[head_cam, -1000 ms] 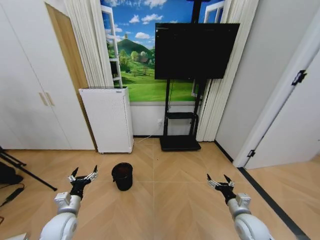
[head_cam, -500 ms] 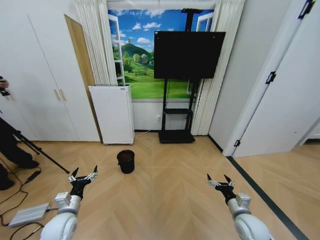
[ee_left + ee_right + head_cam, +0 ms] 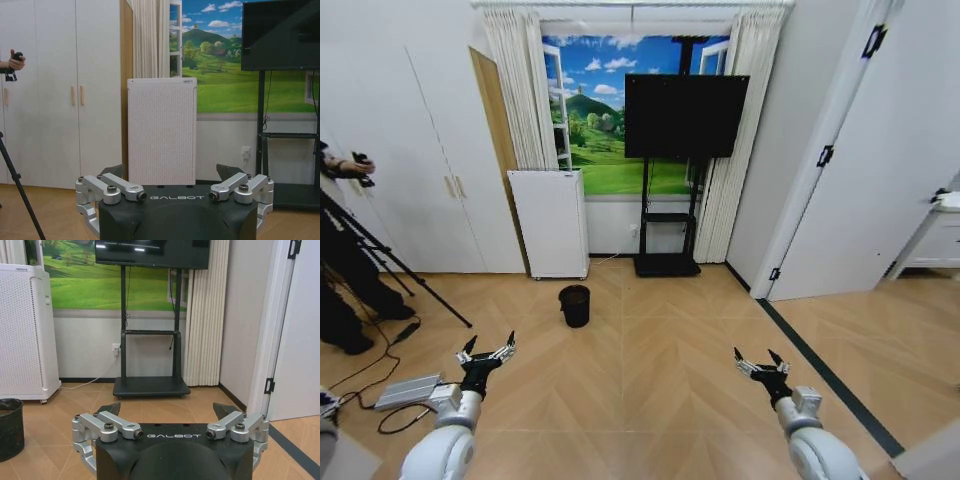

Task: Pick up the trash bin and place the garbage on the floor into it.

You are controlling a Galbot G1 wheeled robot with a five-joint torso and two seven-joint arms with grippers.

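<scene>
Nearest to you, at the bottom of the head view, both arms are raised with nothing in them. Your left gripper (image 3: 487,348) sits at the lower left of the frame with its fingers spread wide, and your right gripper (image 3: 758,359) sits at the lower right, fingers likewise spread and empty. Both hang above the floor (image 3: 650,380), the tan chevron parquet that takes up the lower half of the frame, with a dark strip (image 3: 825,374) running diagonally at the right.

At the lower left edge a flat grey device (image 3: 408,391) lies on the wood with black cables beside it.

Further in, just left of centre, you see the trash bin (image 3: 574,305) standing upright on the parquet, well apart from both grippers. In the right wrist view it shows at the lower left edge (image 3: 10,427), black, with a liner at the rim.

Behind the bin, against the far wall, stands a white perforated unit (image 3: 551,222), and to its right a dark screen (image 3: 685,115) on a black stand (image 3: 665,262). White cupboard doors (image 3: 400,170) fill the left wall, and a white door (image 3: 880,170) fills the right.
</scene>
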